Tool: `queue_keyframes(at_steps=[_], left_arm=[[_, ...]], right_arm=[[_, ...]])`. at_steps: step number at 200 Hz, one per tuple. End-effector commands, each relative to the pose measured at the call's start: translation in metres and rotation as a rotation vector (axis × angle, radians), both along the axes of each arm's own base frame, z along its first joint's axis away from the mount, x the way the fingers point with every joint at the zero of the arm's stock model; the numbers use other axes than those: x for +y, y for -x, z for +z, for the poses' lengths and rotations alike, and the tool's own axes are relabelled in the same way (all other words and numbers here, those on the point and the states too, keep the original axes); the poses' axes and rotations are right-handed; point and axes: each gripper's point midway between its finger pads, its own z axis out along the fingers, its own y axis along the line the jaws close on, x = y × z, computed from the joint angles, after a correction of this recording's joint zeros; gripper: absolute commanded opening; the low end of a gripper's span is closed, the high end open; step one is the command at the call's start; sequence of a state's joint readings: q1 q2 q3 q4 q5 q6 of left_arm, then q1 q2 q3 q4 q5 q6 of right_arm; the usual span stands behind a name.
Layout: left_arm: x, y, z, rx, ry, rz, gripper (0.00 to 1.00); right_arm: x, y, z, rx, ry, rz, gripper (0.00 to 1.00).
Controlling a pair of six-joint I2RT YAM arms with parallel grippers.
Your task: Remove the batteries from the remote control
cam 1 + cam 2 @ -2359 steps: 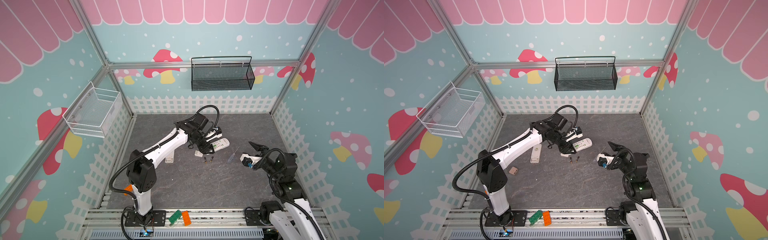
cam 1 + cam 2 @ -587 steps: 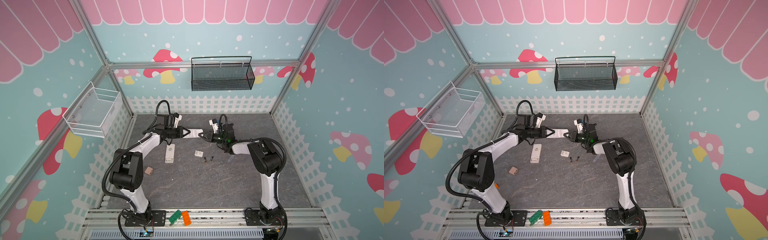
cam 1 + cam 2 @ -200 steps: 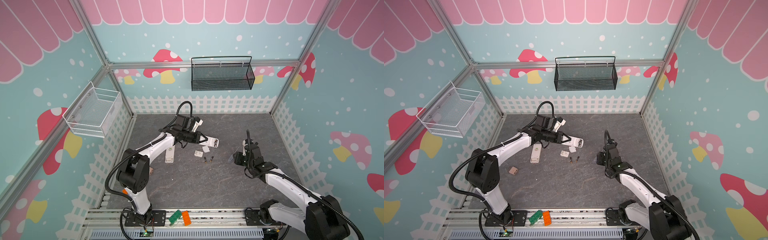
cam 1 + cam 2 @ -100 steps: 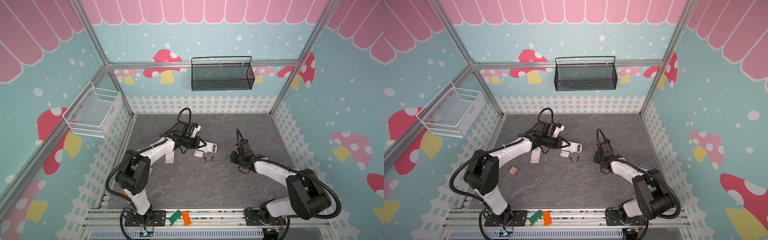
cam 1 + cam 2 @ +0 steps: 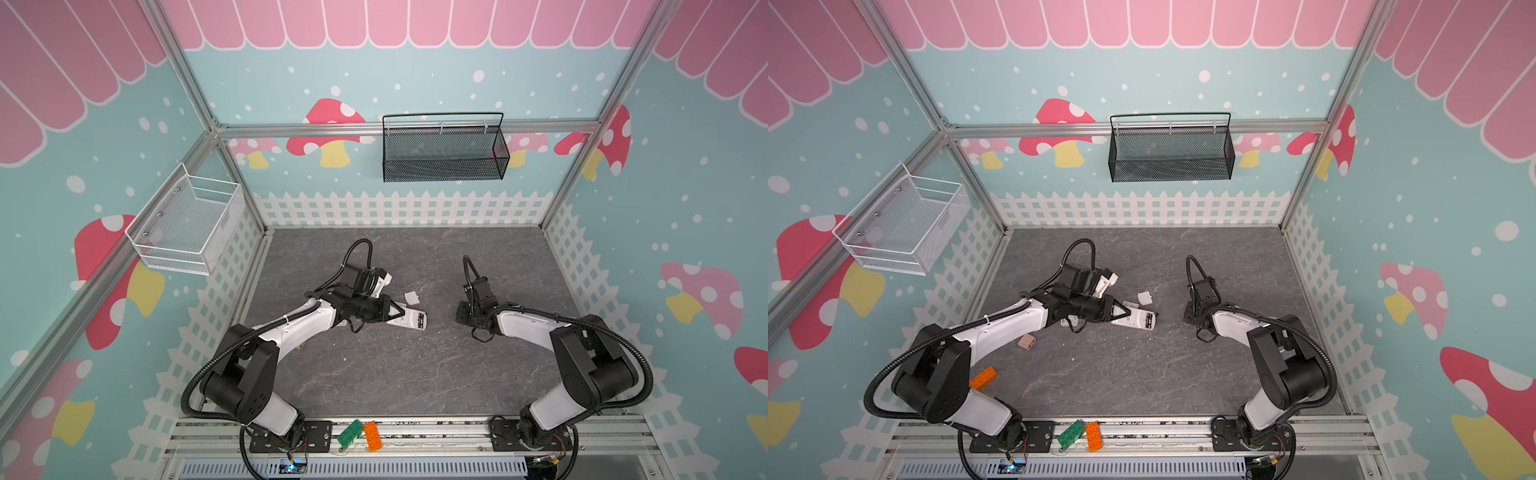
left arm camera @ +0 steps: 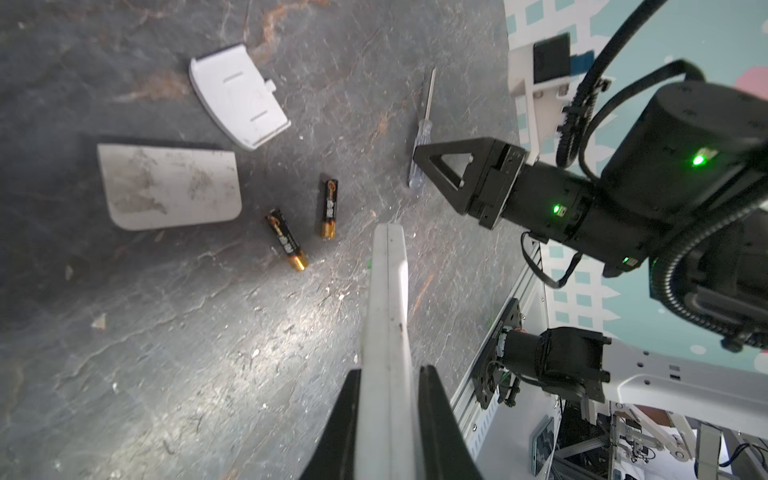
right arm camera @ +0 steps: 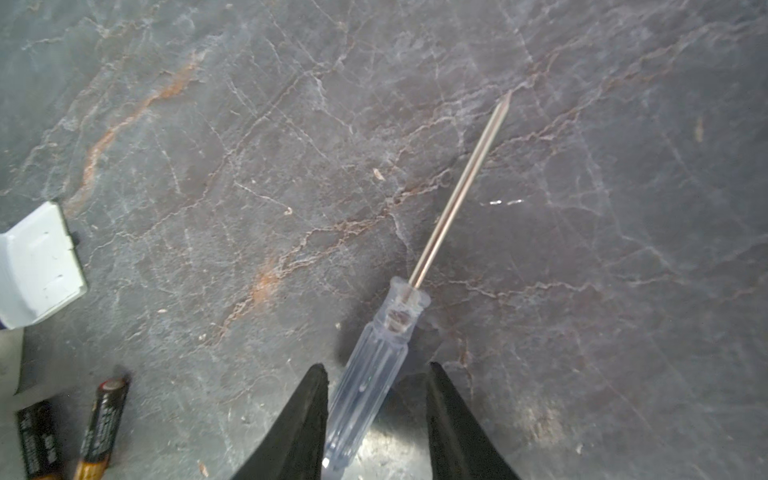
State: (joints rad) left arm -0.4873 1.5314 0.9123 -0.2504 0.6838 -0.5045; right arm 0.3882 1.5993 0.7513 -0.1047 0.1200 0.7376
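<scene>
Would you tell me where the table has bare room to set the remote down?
Bare: the table in front, between the two arm bases, and the strip along the white fence. Crowded: the middle, with batteries, cover, screwdriver and remote.

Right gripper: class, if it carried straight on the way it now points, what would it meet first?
The screwdriver: its clear handle lies between the open jaws of the right gripper, so that comes first. Beyond it is probably the grey table, though depth is hard to judge here.

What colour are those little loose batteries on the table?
The slim cylindrical batteries are black with orange-gold ends; clearest in the left wrist view.
</scene>
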Motion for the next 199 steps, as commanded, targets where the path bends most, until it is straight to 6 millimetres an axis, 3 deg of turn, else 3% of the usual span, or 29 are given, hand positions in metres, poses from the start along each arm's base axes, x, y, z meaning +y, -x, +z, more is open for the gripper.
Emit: queue_keyframes(at_steps=[1,25,69,106,139,160,180,199], left_arm=[[0.003,0.020,-0.001,-0.051,0.003,-0.033,0.00],[0.014,0.045,-0.015,-0.080,-0.021,-0.028,0.00],[0.032,0.055,-0.045,-0.039,-0.086,0.044,0.04],[0.045,0.048,-0.058,-0.026,-0.145,0.103,0.21],[0.072,0.034,-0.071,-0.011,-0.207,0.232,0.51],[0.078,0.034,-0.075,0.004,-0.212,0.255,0.66],[0.079,0.030,-0.067,-0.031,-0.202,0.246,0.75],[0.078,0.022,-0.047,-0.111,-0.188,0.210,0.86]], right_arm=[[-0.003,-0.001,-0.004,0.006,0.037,-0.001,0.34],[-0.004,0.002,-0.005,0.012,0.054,0.026,0.23],[-0.010,0.016,0.011,-0.040,0.047,0.036,0.07],[-0.007,0.022,0.041,-0.143,0.030,0.122,0.05],[0.008,0.019,0.079,-0.275,0.039,0.293,0.05],[0.020,0.018,0.104,-0.372,0.034,0.406,0.05],[0.032,0.019,0.125,-0.463,0.029,0.507,0.05],[0.046,0.025,0.140,-0.550,0.027,0.639,0.03]])
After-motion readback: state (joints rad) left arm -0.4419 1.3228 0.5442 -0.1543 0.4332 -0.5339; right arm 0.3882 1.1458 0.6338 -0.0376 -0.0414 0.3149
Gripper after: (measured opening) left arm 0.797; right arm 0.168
